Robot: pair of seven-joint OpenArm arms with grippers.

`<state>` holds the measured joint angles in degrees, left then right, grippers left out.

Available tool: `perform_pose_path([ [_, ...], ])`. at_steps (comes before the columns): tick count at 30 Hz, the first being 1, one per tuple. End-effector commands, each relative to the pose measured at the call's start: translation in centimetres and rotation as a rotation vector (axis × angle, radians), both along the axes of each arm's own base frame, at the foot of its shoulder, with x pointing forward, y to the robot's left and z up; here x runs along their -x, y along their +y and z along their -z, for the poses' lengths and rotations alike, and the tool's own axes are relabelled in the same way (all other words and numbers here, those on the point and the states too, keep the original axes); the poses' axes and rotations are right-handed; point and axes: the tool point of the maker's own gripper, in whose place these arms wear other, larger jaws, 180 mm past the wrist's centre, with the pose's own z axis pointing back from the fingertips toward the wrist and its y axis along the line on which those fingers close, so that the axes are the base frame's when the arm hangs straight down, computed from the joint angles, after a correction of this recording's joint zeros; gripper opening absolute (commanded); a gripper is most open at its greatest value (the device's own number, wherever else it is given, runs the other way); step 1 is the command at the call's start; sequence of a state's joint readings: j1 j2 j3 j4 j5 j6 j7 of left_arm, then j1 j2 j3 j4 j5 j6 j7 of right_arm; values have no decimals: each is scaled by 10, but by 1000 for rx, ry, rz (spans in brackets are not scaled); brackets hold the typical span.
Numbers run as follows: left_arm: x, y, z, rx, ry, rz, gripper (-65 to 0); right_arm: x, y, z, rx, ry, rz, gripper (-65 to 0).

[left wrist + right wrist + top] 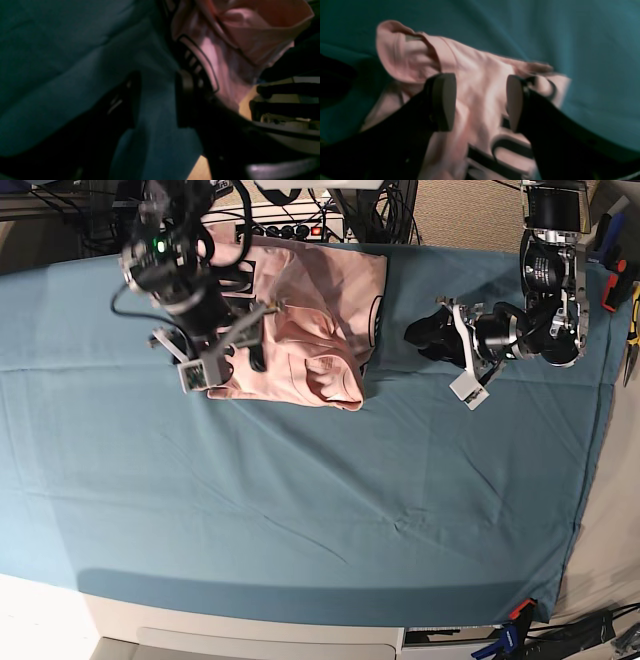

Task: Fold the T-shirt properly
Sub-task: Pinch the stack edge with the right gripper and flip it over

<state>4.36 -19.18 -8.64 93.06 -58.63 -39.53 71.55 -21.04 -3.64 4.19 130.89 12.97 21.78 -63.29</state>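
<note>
The pale pink T-shirt (315,330) lies bunched at the far side of the teal table cloth (300,510), with black lettering along its right edge. My right gripper (250,350) hangs over the shirt's left part. In the right wrist view it (480,102) is open, the crumpled shirt (475,82) and its lettering showing between the fingers (443,100). My left gripper (425,335) sits just right of the shirt, apart from it. It (158,100) is open in the dark, blurred left wrist view, with teal cloth between the fingers and the shirt (225,50) beyond.
A power strip (290,225) and cables lie behind the table's far edge. Tools (632,330) hang at the right edge. A clamp (515,615) holds the cloth at the front right corner. The cloth is wrinkled across the middle.
</note>
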Motion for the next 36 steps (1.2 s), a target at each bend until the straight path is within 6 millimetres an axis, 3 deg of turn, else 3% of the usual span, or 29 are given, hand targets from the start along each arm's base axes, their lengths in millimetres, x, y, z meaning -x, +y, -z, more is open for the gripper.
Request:
perform_pose_path([
  [1,-7,-1,-12,29,-43,-2,-409,1,0,-14,-1,-48,-2,-347],
  [6,-6,-1,-12,29,-41,-1,-409,19,-17,-4,102,0,18,-620],
  [7,-6,-1,-12,29,-41,-1,-409,20,-22,-2,125,3,32,-650],
  [10,-6,-1,-12,30,-41,-2,-409,16,-39,-5,184,-15,110,-650],
  [13,-6,-1,-12,30,-41,-2,-409,15,-49,7,195,11,170,-650],
  [20,-7,-1,-12,31,-43,-2,-409,18,-36,59,82,158,150,-650],
  [30,-8,-1,-13,35,-47,-6,-409,23,-18,58,10,191,87,-650],
  [36,-8,-1,-13,35,-47,-6,-409,27,4,55,-67,195,-17,-650],
])
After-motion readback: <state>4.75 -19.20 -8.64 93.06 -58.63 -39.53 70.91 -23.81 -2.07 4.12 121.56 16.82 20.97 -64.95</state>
